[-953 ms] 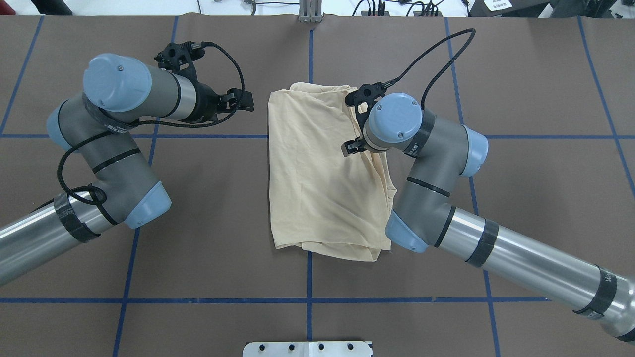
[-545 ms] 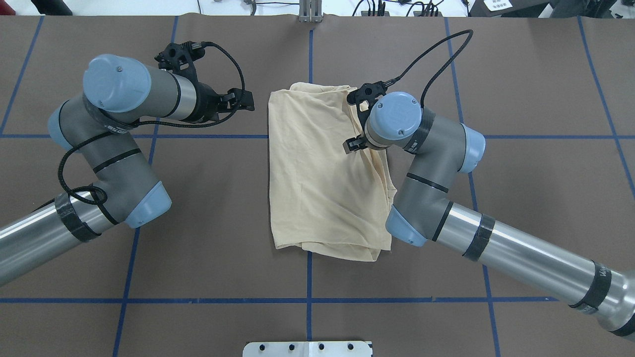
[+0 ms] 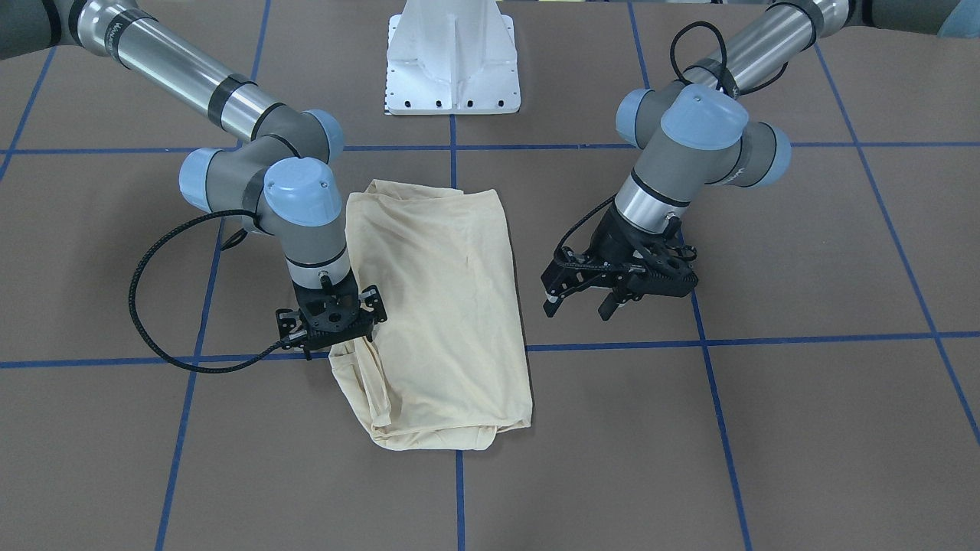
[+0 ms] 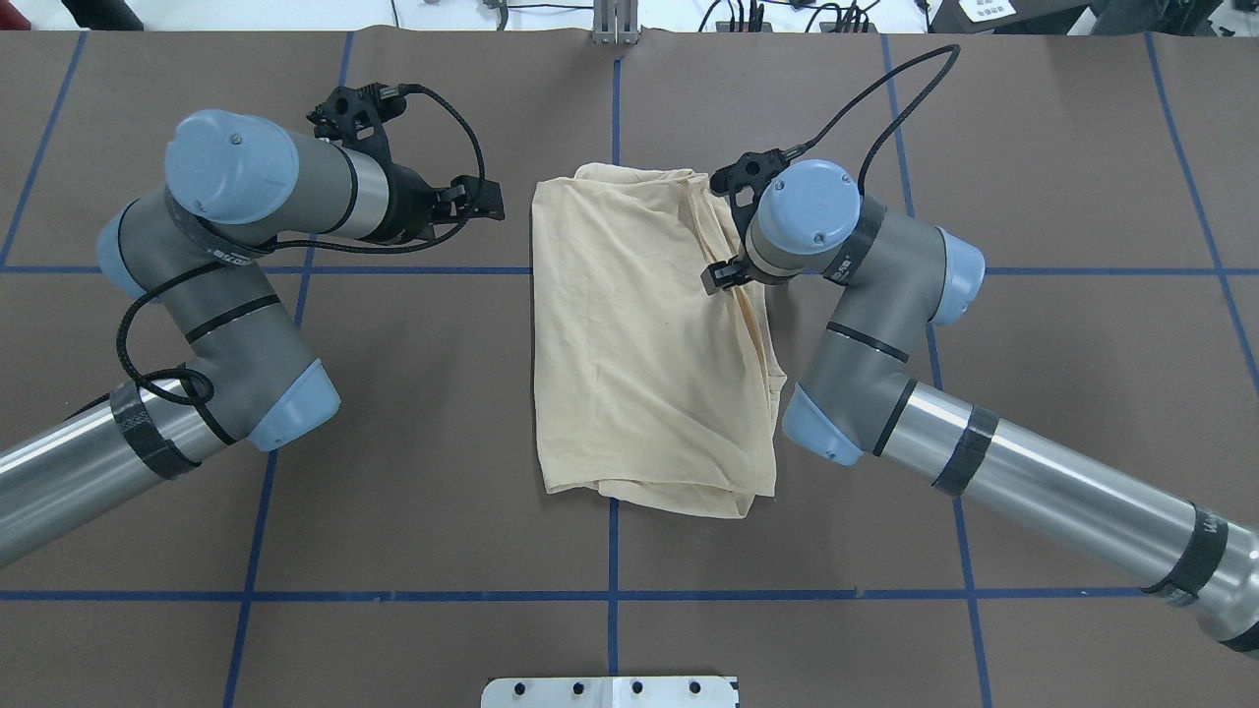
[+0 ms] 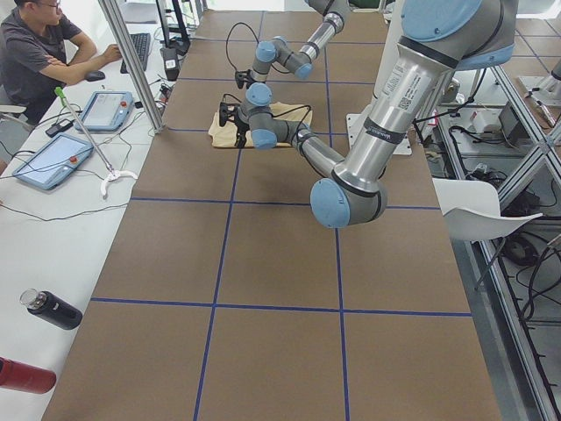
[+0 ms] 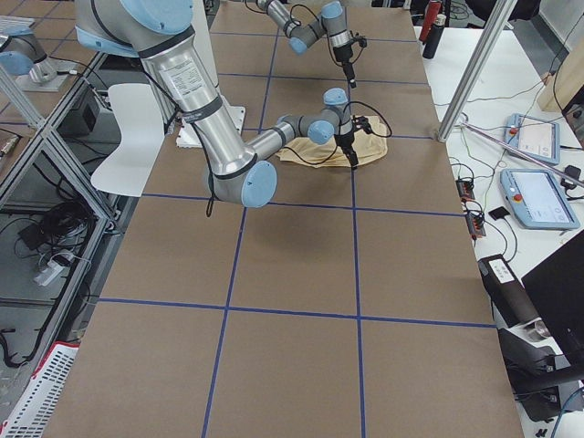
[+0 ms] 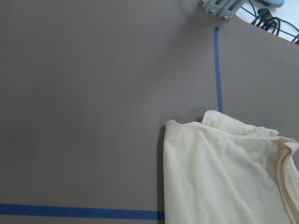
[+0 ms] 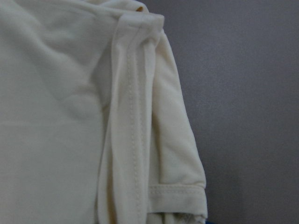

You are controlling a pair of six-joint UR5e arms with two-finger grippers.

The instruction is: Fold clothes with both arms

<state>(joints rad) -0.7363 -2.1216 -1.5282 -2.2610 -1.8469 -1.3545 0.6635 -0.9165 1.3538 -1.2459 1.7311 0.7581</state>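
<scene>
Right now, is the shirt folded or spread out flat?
Folded. The shirt lies on the table as a narrow rectangle, no sleeves sticking out, with layers stacked along one long edge.

The table (image 4: 393,492) is a flat brown top, looks like a mat or paper cover, gridded with blue tape lines (image 4: 612,551). Lying right on it is the cream shirt (image 4: 629,354), folded into a rough rectangle between the two grippers. One long edge sits under the right gripper (image 3: 331,337), with what I think is a sleeve hem folded along it. The other edge is near the left gripper (image 3: 576,310), which is over bare brown. A white base plate (image 3: 452,69) sits behind both, robot-side.
</scene>
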